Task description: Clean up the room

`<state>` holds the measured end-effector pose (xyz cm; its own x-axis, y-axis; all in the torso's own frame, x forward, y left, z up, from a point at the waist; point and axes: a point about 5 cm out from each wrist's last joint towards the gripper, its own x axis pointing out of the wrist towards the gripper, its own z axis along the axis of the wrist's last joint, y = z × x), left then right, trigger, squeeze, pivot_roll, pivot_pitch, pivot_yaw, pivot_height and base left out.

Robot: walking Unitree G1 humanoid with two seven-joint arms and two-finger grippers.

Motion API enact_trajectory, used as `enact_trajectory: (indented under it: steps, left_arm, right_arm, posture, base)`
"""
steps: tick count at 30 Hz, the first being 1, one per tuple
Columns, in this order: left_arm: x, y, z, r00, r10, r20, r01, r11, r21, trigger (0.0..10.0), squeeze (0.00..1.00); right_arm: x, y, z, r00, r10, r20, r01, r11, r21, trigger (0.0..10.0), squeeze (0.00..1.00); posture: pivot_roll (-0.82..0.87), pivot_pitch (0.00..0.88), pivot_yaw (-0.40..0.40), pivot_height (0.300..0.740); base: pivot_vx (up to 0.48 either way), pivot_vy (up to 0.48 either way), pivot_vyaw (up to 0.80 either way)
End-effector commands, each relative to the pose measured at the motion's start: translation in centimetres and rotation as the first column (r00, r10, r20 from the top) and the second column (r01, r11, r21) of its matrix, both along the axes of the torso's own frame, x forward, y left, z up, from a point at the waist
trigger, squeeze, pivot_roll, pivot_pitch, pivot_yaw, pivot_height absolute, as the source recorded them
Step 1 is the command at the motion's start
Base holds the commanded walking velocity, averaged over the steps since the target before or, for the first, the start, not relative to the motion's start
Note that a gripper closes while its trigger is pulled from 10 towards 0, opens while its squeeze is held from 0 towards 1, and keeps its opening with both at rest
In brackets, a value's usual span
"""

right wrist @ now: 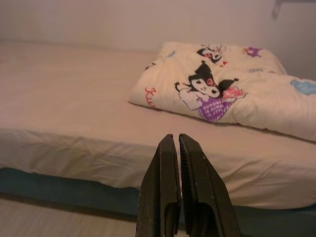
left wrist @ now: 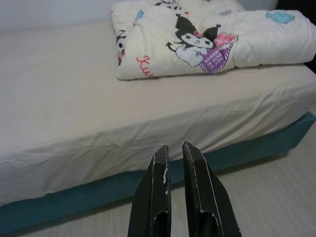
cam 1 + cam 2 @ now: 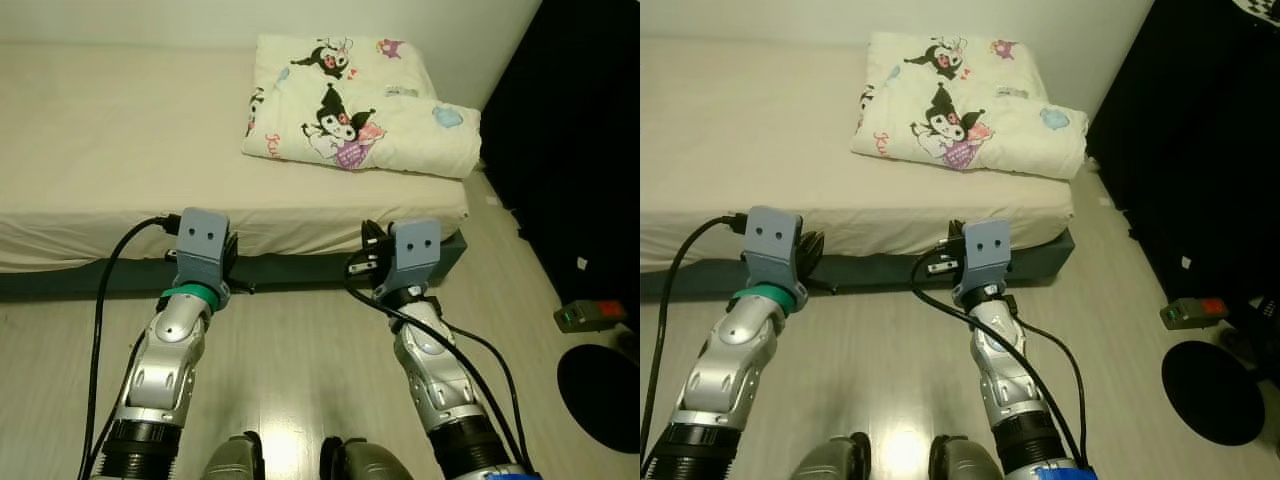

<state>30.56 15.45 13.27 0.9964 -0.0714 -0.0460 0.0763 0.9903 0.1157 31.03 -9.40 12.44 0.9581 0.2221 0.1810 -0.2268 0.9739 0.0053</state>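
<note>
i'm standing at the side of a low bed (image 3: 120, 150), looking down over both arms. the bed has a cream sheet, slightly wrinkled along the near edge, over a teal base that meets the pale wood floor (image 3: 290, 340). a folded blanket (image 3: 360, 100) printed with cartoon characters lies on the mattress at the far right end, close to the white wall and the bed's right edge.

my left gripper (image 2: 174, 150) is held out in front of me over the floor, just short of the bed's near edge, pointing at the mattress. its two black fingers are nearly pressed together with only a thin gap between them, and they hold nothing. my right gripper (image 1: 177, 139) is held the same way, to the right, aimed toward the blanket; its fingers are clenched tight on nothing. both are well short of the blanket. black cables run back along each arm.

to my right, a dark curtain or cabinet front (image 3: 580, 130) stands beside the bed. on the floor near it lies a small grey device with green and orange parts (image 3: 590, 315), and just nearer to me a round black object (image 3: 600, 395).
</note>
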Motion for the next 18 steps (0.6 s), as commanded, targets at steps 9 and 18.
enact_trajectory:
  steps: [9, 18]
  left_arm:
    - [-0.09, -0.05, -0.74, 1.0, -0.001, -0.029, 0.001, 1.0, 0.005, 10.0, 0.0]
    - [-0.08, -0.14, -0.79, 0.999, -0.004, -0.032, 0.004, 1.0, 0.004, 10.0, 0.0]
  right_arm:
    - [-0.09, -0.54, -0.78, 0.999, -0.022, -0.034, 0.022, 1.0, 0.016, 10.0, 0.0]
    - [-0.08, -0.72, -1.02, 0.998, -0.031, -0.05, 0.033, 0.999, 0.03, 10.0, 0.0]
  posture:
    - [0.01, 0.074, -0.005, 0.74]
    - [0.01, 0.075, -0.004, 0.74]
  base:
    - [0.0, 0.0, 0.0]
    - [0.0, 0.0, 0.0]
